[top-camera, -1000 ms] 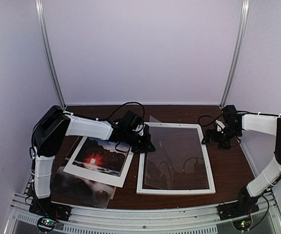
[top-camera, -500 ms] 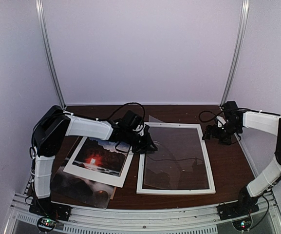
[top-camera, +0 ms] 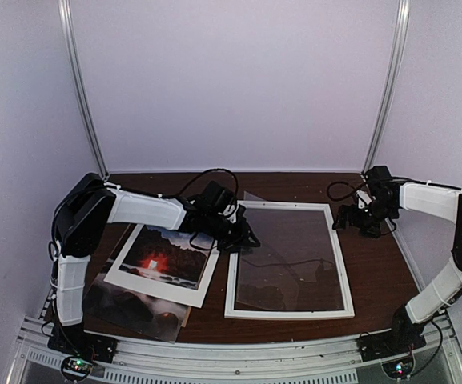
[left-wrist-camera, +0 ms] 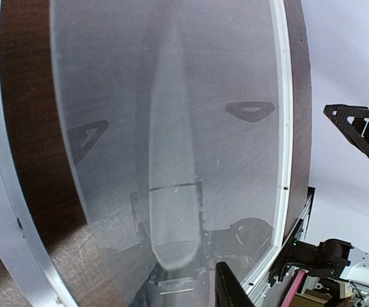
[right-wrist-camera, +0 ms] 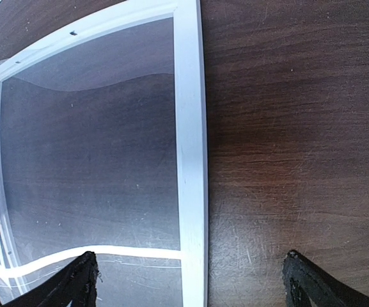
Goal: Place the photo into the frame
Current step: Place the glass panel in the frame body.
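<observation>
The photo, a dark sunset with a red sun, lies at the left of the table; a white card mat lies over it, and its lower part sticks out below. The white frame lies flat in the middle with a clear pane in it. My left gripper is at the frame's upper left rail. Only one of its fingers shows, over the pane, so its state is unclear. My right gripper hangs open astride the frame's right rail, holding nothing.
A brown board edge pokes out under the photo. Dark wood table lies bare to the right of the frame. Metal posts and pale walls close in the back. The right arm shows in the left wrist view.
The clear pane still pokes out past the frame's top rail. My right gripper has shifted slightly up. The left arm has hardly moved.
</observation>
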Robot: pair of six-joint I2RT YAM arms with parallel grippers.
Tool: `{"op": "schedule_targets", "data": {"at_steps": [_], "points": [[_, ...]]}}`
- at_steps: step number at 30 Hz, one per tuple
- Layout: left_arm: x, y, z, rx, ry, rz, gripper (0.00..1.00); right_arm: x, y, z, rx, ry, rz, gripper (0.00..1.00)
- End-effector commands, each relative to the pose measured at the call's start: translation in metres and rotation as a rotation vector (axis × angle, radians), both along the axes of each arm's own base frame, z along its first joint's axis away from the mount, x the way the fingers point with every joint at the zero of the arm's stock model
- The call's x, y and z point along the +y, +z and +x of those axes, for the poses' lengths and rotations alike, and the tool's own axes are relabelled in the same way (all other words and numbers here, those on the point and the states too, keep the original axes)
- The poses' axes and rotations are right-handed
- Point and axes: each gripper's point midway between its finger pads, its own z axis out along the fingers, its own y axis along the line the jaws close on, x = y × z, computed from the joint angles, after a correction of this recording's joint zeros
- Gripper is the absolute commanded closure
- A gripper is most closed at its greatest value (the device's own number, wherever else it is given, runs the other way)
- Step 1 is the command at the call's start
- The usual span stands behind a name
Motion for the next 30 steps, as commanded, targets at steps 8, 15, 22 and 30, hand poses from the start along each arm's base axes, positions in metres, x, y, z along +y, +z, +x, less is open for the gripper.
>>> {"op": "schedule_targets", "data": {"at_steps": [8,15,22,30], "points": [[-0.011,0.016,0.013,0.018,0.053,-0.101,0.84,-0.003,0.007,0.0,-0.023,-0.004,-0.024,0.0],[-0.01,0.01,0.012,0.043,0.074,-0.104,0.87,0.007,0.011,0.004,-0.041,0.019,0.013,0.0],[-0.011,-0.001,0.01,0.064,0.075,-0.092,0.88,0.036,0.015,0.009,-0.062,0.097,0.038,0.0],[-0.012,-0.011,0.007,0.08,0.073,-0.08,0.87,0.089,0.015,0.015,-0.067,0.226,0.093,0.0]]}}
